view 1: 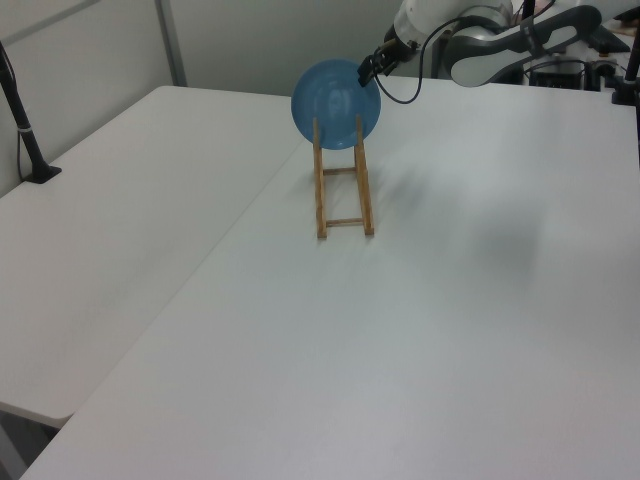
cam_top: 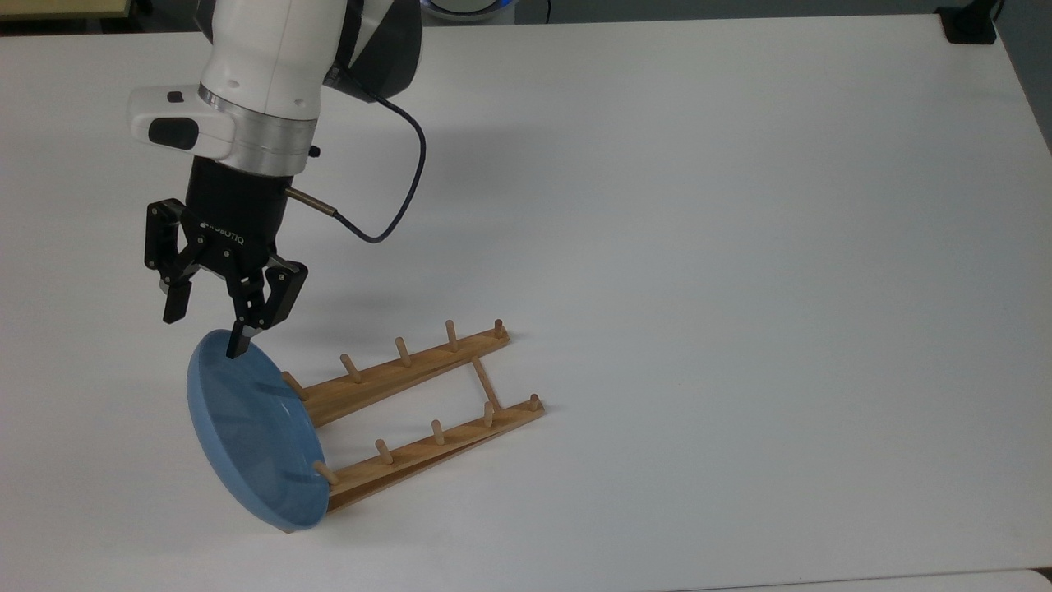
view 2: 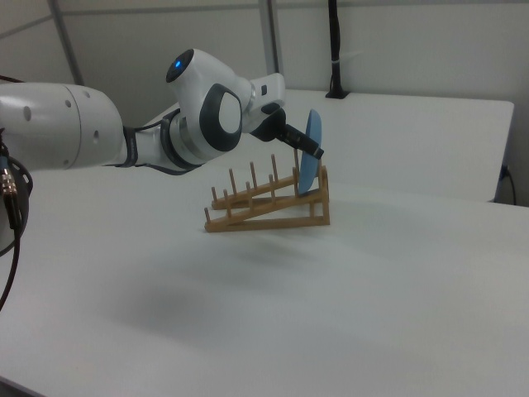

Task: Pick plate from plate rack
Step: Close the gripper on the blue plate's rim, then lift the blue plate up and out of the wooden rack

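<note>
While the hand (cam_top: 205,333) (fingers spread) straddles its rim, the plate (cam_top: 246,427) stands racked.

White tables, dark posts, grey wall

A white table (cam_top: 699,205) spans the top view, with a black mount (cam_top: 970,25) at its upper right corner. In the left view a second white table (view 1: 120,250) adjoins it along a seam, and a black post (view 1: 25,125) stands at the left view's left edge. In the right view a dark post (view 2: 335,50) rises at the table's far edge before a grey wall (view 2: 413,50).
</note>
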You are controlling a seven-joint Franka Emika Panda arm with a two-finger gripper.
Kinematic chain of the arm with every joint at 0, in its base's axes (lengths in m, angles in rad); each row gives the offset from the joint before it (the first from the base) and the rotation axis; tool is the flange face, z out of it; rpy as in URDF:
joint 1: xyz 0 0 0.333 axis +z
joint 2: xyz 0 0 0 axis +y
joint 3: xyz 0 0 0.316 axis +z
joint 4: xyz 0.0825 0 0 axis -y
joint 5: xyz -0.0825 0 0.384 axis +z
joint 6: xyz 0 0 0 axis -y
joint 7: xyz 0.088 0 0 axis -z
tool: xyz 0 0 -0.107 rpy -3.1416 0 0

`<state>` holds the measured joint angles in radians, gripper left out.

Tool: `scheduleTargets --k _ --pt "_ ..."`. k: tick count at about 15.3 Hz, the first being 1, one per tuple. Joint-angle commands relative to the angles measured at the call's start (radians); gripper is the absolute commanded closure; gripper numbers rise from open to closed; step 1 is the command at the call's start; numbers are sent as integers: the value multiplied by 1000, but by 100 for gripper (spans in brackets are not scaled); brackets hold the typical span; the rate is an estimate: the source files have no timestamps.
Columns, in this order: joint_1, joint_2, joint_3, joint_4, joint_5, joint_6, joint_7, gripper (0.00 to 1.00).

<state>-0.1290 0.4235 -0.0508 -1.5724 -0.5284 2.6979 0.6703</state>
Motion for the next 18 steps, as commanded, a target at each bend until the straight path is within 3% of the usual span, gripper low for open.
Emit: scheduleTargets --k 1,2,5,8,18 --pt "5 8 -12 9 -25 28 35 53" --pt "5 8 -12 9 -25 28 35 65" --pt "5 8 -12 9 -25 30 35 88" --pt "5 8 -12 9 -30 30 34 97" --pt "-17 -48 -11 9 -36 31 34 100"
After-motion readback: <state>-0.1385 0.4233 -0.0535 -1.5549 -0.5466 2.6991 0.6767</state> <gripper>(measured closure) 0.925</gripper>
